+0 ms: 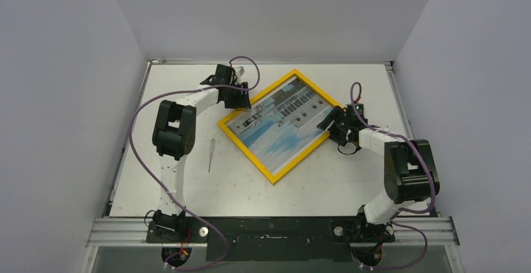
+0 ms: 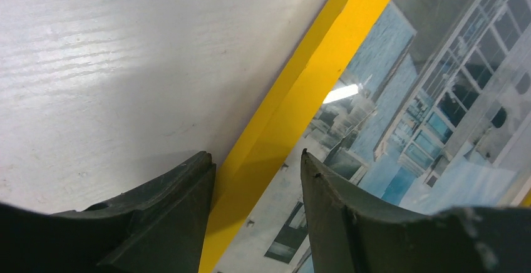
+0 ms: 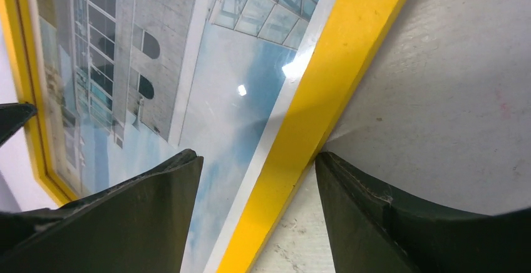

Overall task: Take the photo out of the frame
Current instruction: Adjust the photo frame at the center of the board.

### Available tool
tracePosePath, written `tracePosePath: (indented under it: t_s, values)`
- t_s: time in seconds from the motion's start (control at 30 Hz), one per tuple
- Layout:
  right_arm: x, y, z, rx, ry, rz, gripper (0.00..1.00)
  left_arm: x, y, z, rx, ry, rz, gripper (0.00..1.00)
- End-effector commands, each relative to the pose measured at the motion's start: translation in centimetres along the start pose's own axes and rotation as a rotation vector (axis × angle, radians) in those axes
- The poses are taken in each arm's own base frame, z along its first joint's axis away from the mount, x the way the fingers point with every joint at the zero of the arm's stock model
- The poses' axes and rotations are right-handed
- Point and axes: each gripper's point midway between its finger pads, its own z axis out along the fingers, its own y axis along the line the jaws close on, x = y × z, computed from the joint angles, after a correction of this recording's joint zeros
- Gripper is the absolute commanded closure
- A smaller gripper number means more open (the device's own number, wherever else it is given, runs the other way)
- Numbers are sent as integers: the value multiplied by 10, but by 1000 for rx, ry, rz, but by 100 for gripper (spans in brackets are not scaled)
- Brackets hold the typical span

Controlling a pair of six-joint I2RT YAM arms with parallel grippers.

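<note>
The frame [image 1: 246, 152] lies face up on the table, turned like a diamond, its yellow border around the photo [image 1: 282, 126] of a white building under blue sky. My left gripper [image 1: 241, 101] is at the frame's upper left side. In the left wrist view it [image 2: 254, 155] is open and straddles the yellow border [image 2: 313, 66], one finger over the table and one over the photo [image 2: 426, 97]. My right gripper [image 1: 329, 126] is at the right side. It [image 3: 257, 155] is open astride the border [image 3: 325, 97], with the photo [image 3: 206, 66] to its left.
A thin, pale screwdriver-like tool [image 1: 211, 155] lies on the white table [image 1: 188, 185] left of the frame. Grey walls close in the table at the back and on both sides. Purple cables loop over both arms.
</note>
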Motion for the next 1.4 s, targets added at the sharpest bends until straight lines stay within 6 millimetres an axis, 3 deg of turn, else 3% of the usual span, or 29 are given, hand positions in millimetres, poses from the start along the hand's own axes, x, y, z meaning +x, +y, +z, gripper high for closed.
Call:
tracePosePath:
  t_s: [0.0, 0.4, 0.5, 0.63, 0.87, 1.1, 1.37]
  values:
    - [31, -32, 12, 153, 88, -24, 32, 25, -6, -6, 31, 47, -58, 49]
    - [10, -19, 28, 152, 42, -69, 28, 94, -1, -51, -25, 11, -284, 49]
    - [6, -8, 35, 138, 39, -98, 26, 110, -8, -61, -15, -9, -338, 54]
    - [-3, 7, 42, 113, 19, -141, 24, 133, -26, -78, 61, -81, -409, 54]
    - [-28, 24, 45, 132, -42, -182, 23, 156, -58, -100, 83, -115, -392, 54]
    - [-44, 26, 26, 162, -105, -226, 20, 165, -54, -116, 48, -153, -371, 51]
    - [-44, 25, -18, 143, -172, -236, 15, 123, 2, -182, -326, -341, -212, 39]
